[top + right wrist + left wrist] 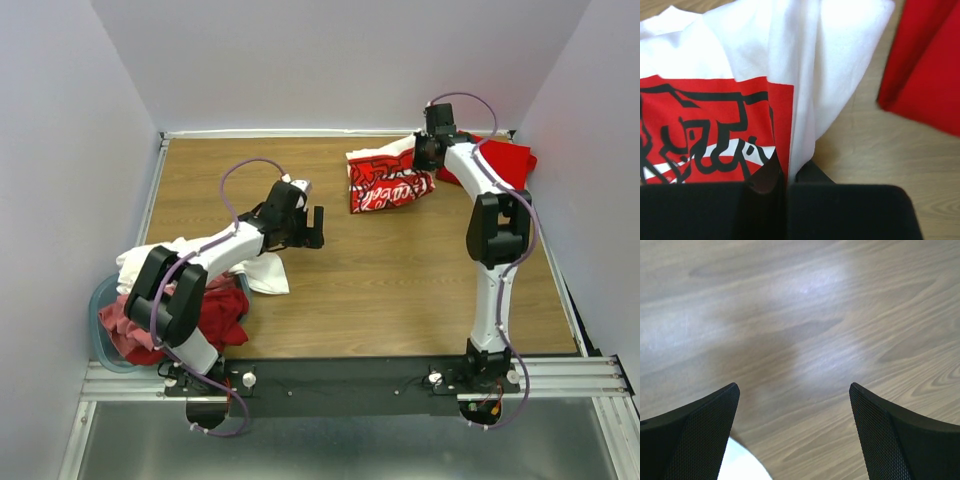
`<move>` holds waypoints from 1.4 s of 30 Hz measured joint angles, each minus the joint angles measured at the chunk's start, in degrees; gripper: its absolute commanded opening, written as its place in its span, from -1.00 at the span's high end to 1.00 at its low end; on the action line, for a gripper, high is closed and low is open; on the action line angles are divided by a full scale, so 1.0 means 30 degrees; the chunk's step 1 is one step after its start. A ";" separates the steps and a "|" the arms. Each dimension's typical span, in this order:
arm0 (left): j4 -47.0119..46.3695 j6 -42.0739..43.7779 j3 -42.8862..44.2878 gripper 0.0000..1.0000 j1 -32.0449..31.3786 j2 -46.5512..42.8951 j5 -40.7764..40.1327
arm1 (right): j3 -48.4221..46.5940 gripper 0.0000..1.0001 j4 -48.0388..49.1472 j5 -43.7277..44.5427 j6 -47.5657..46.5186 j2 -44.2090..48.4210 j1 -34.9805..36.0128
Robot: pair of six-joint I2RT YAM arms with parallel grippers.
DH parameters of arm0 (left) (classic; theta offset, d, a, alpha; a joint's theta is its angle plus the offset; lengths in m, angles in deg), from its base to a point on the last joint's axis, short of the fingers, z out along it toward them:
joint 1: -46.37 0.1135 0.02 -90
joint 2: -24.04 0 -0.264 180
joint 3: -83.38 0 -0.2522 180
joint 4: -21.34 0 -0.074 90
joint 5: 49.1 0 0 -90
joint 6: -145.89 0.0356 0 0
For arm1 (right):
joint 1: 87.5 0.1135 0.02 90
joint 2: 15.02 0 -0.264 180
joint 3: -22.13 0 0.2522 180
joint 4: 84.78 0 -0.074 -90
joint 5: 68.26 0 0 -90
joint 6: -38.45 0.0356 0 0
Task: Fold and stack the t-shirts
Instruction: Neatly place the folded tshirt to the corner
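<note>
Two pincers, one grip: right pincer point(426, 150) clenched on printed t-shirt point(385, 182), left pincer point(316, 226) released

Right side first. Jaws pressed together on a fold of white cloth at the right-hand edge of the printed t-shirt. Close up from the wrist: right pincer point(787, 175) with tips nearly touching, cloth pinched between them, white fold running up and away from the grip. Red graphic with black lettering just left of the gripped fold. Printed t-shirt point(715, 115) bunched and spread leftward from the pincer, lying toward the far right of the tabletop point(400, 280). Red t-shirt point(505, 160) just beside it at the far right corner, partly under the right arm. From the wrist, red t-shirt point(930, 75) apart from the gripped fold, with a strip of bare tabletop point(865, 145) between.

Left side. Left pincer wide open above bare wood at left-centre, gripping nothing, well apart from the printed t-shirt. From the wrist: left pincer point(795, 435) with both fingers point(700, 435) spread, woodgrain tabletop point(815, 315) between them, scrap of white cloth point(742, 465) at the bottom edge, source unclear. Pile of t-shirts point(225, 310) at near left under the left arm, behind the open pincer: white ones toward the tabletop, red and pink ones heaped over the pale blue tub point(98, 300).
</note>
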 measured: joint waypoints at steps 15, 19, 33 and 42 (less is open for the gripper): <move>-0.0248 -0.0452 -0.2295 -0.97 0.0109 -0.1100 0.0007 | -0.9267 0.99 -0.3096 0.2703 -0.1290 -0.4415 -0.1574; -0.0408 -0.0568 -0.2994 -0.97 0.0109 -0.1100 0.0102 | -0.9981 0.99 -0.3271 0.2688 -0.1392 -0.4495 -0.2390; -0.1588 -0.0925 -0.4255 -0.97 0.0109 -0.1115 0.0386 | -1.0622 0.99 -0.3337 -0.0291 0.0321 -0.4495 -0.4896; -0.2470 -0.0954 -0.4605 -0.97 0.0117 -0.1129 0.0401 | -1.0622 0.99 -0.2914 -0.3876 0.3563 -0.4357 -0.6921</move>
